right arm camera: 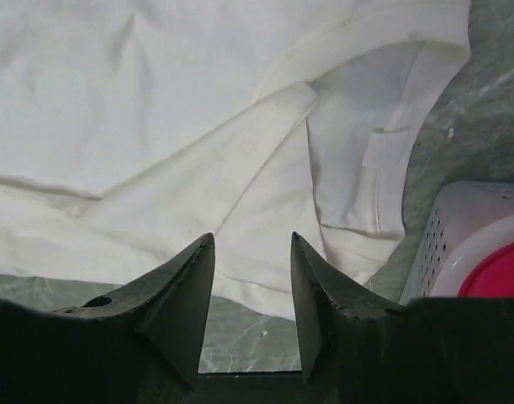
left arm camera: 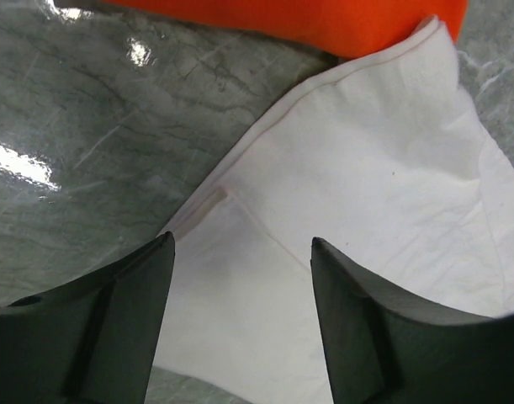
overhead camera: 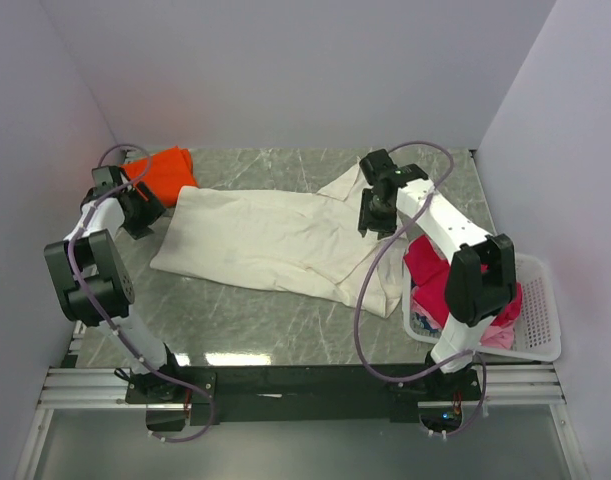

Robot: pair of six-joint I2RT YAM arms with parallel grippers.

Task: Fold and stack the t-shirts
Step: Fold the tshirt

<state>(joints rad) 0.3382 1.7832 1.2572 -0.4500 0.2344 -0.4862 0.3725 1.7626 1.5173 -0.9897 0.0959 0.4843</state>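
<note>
The large cream t-shirt (overhead camera: 275, 240) lies spread across the middle of the marble table. The orange t-shirt (overhead camera: 167, 170) lies folded at the back left, its edge showing in the left wrist view (left arm camera: 324, 21). My left gripper (overhead camera: 145, 215) is open and empty, hovering over the cream shirt's left corner (left arm camera: 341, 219). My right gripper (overhead camera: 373, 222) is open and empty above the cream shirt's right side (right arm camera: 198, 151), near the sleeve and collar folds. Crimson-red (overhead camera: 437, 275) and pale pink (overhead camera: 497, 338) shirts sit in the basket.
A white lattice basket (overhead camera: 537, 320) stands at the front right of the table and shows in the right wrist view (right arm camera: 471, 227). Grey walls close in the back and sides. The table's front edge carries the arm bases (overhead camera: 305, 385).
</note>
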